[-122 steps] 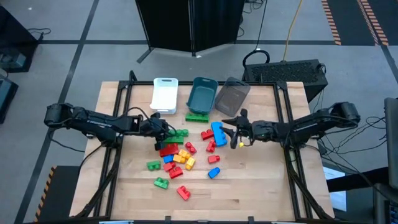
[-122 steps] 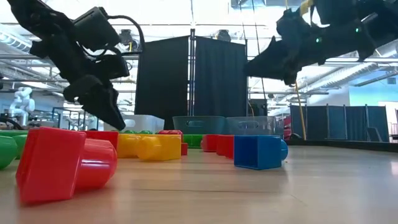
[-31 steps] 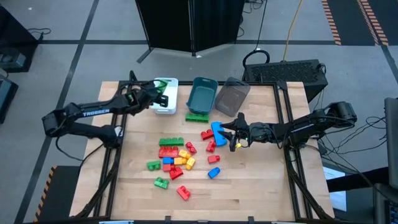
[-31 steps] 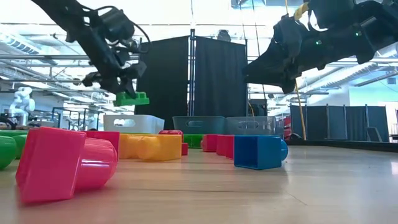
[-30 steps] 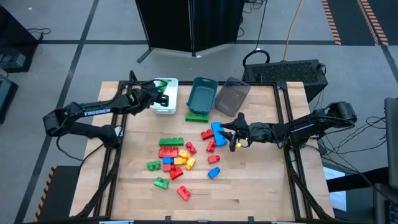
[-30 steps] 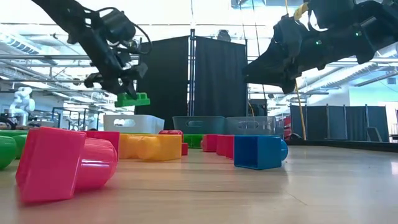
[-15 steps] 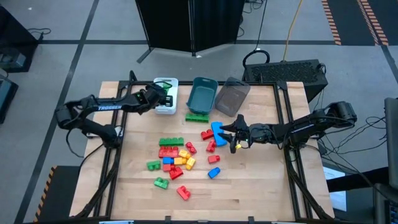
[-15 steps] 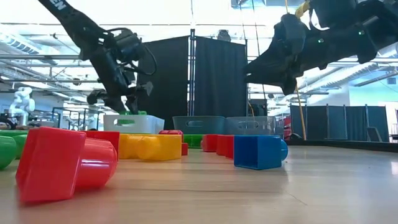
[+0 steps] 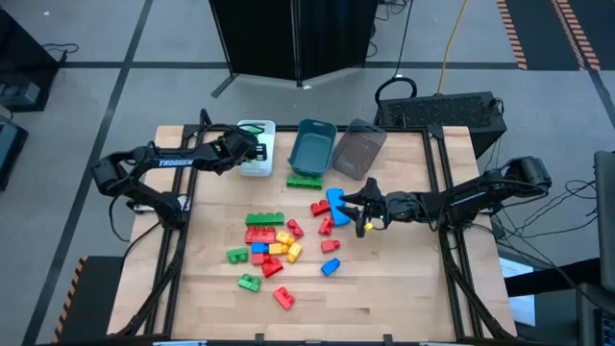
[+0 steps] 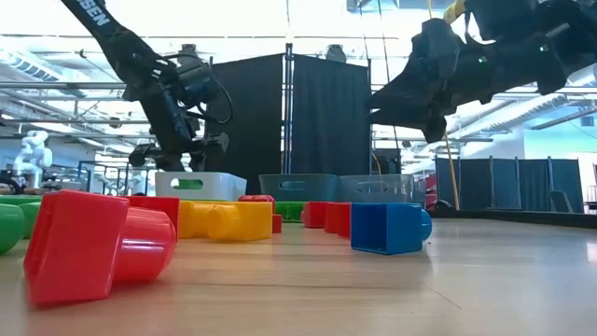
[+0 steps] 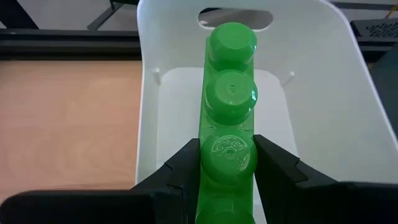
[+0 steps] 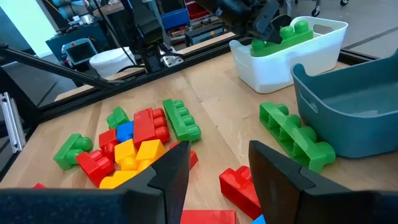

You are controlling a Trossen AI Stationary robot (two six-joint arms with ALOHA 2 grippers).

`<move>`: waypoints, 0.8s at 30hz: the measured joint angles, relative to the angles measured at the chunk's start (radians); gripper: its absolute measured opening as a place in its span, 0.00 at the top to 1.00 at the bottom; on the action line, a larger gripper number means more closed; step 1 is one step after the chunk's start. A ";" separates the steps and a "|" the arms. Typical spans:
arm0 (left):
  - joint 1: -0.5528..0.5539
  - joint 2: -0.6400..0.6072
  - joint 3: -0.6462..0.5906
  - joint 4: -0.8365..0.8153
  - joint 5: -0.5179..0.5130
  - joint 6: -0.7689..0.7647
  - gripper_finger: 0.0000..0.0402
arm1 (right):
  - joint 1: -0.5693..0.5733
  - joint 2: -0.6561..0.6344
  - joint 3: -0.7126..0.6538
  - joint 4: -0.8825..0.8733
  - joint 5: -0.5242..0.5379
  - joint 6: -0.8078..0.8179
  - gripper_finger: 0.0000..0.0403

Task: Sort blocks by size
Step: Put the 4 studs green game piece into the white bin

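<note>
The long green block (image 11: 229,118), a single row of round studs, is pinched between the fingers of the left gripper (image 9: 252,152) and is held at about rim height over the white bin (image 9: 256,132) at the far side of the table (image 9: 404,288). In the left wrist view the 2 dark fingers (image 11: 186,165) press on both sides of the block near its 3rd visible stud, and the rest of the block points into the bin. In the right wrist view the block looks tilted, with 1 end near the bin rim.

Most of the other blocks (image 9: 269,245) lie in a loose heap on the middle of the table. Another long green block (image 9: 305,180) lies just in front of the teal bin (image 9: 312,144), and the grey bin (image 9: 359,147) stands beside it.

The right gripper (image 9: 362,213) hovers above the blocks on the right side of the heap, its fingers spread apart and holding nothing.

My judgement of the risk: if the left fingers let go while the block is tilted, it may catch on the rim. Also a quick retreat could drag the light bin.
</note>
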 joint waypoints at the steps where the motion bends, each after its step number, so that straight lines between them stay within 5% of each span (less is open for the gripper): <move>1: 0.002 0.001 0.000 0.000 0.000 0.000 0.71 | 0.003 0.000 0.000 0.001 0.000 0.000 0.63; 24: 0.025 0.002 0.000 -0.003 0.014 0.028 0.71 | 0.012 0.000 0.000 -0.002 0.000 0.048 0.63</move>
